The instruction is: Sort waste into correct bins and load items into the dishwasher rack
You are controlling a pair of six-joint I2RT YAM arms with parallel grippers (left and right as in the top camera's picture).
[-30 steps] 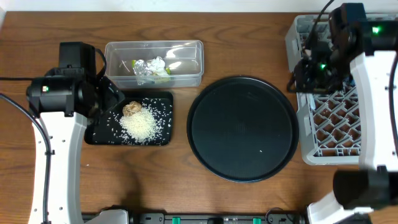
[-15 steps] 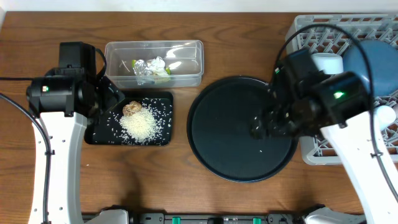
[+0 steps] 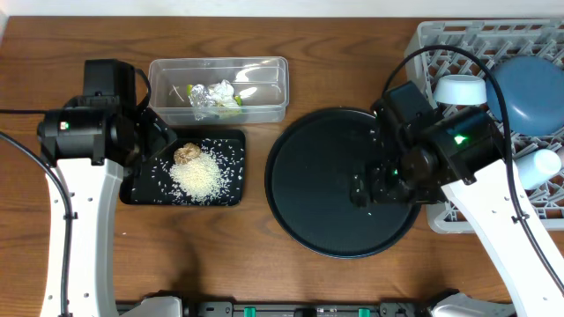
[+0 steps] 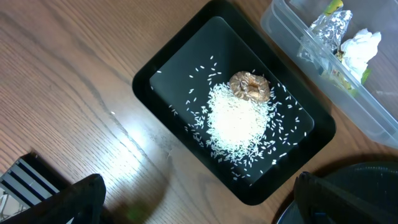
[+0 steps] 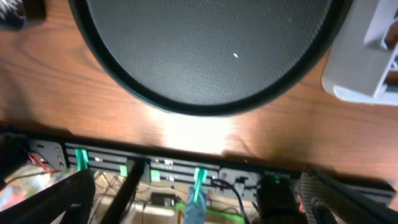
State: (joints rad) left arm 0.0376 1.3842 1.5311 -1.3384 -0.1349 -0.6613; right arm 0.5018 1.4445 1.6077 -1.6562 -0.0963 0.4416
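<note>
Nearest the robot, the right hand point(image 5: 196, 180) hangs over the big round black tray point(image 3: 344, 224), fingers spread wide, nothing between them. That tray is bare except one tiny white speck point(image 3: 368, 212), maybe a stray rice grain, too small to tell. The left hand point(image 4: 199, 180) is likewise released and empty, hovering above the shallow black tray point(image 3: 132, 189) on the tabletop point(image 3: 220, 260). That tray holds the heap of white rice point(image 3: 198, 176), w/ loose grains scattered around it, and the brown food lump point(image 3: 186, 154) touching the heap's far edge. Just beyond, the clear tub point(image 3: 264, 88) holds the crumpled foil wad point(image 3: 203, 99) and a yellow-green wrapper point(image 3: 234, 103) beside it, w/ some white paper bunched between. Far right, the grey dishwasher rack point(image 3: 467, 198) carries a blue dish point(image 3: 529, 88) (plate or bowl, can't tell), a pale bowl point(image 3: 460, 88) near its left edge and a pale cup point(image 3: 539, 163) lying on its side. Spoon and stick aren't visible. Judging by this, sorting and loading look about done — the step in hand is the tail end of rack loading. Next move probably needs a check of that speck, which would call for a fine pinch, or else parking both arms.
</note>
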